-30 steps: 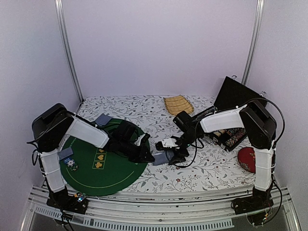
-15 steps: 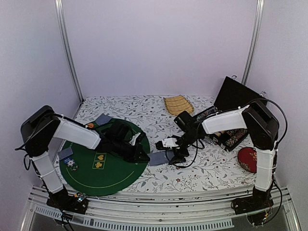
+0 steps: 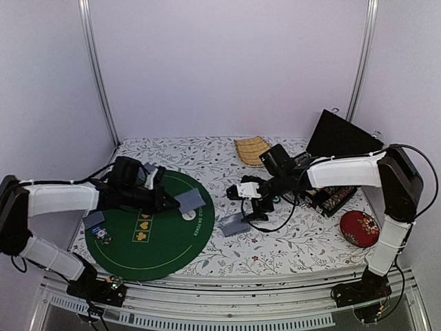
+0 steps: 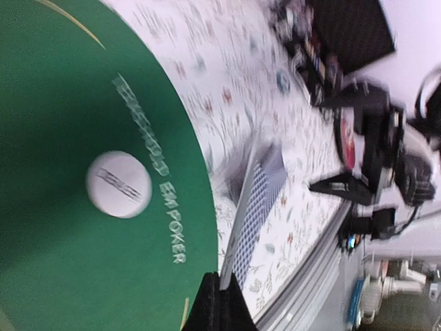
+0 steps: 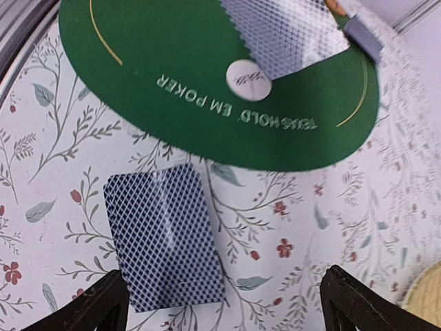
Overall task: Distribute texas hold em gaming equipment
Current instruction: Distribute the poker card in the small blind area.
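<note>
Card (image 3: 194, 200) was pulled from deck (image 3: 234, 224) and carried toward 9 o'clock over green mat (image 3: 158, 255) | deck lies at mat's 3 o'clock | left gripper (image 4: 219, 293) is pinched on card | right gripper (image 5: 224, 289) is held wide above deck | dealing is judged started

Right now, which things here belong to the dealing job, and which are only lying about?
Job: deck; card in left gripper; white token; green mat.
Lying about: tan tray; red cushion.
</note>
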{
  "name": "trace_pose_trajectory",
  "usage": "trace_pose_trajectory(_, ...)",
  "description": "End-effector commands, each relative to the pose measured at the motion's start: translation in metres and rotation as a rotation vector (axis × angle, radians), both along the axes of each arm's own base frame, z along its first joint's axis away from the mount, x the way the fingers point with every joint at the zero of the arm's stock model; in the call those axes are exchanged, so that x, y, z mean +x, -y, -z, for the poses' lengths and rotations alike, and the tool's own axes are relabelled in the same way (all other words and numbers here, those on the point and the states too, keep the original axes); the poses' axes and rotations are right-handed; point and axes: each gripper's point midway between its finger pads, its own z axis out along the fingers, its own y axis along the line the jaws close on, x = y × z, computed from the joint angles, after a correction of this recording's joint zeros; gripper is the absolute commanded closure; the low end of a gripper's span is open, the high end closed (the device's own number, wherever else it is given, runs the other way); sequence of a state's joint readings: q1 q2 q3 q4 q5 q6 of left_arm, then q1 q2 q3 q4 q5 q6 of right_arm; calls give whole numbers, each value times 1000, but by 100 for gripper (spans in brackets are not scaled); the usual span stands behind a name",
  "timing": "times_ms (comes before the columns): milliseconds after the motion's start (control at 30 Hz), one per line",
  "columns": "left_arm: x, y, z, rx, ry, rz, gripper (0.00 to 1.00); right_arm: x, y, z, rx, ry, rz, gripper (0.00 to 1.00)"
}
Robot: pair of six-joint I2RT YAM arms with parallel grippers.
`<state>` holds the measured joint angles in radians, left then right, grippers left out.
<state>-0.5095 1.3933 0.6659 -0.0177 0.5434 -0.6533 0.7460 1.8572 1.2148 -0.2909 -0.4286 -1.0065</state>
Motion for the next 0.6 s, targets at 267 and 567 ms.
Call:
trace_pose_trajectory(267,-1,-237,-39,285,-142,-583,100,-24,12,-84,222,218,-47,1)
trace_pose_trajectory(567,33,-308,-44,397,-274,-521,100,-30,26,-103,290,346,-103,1)
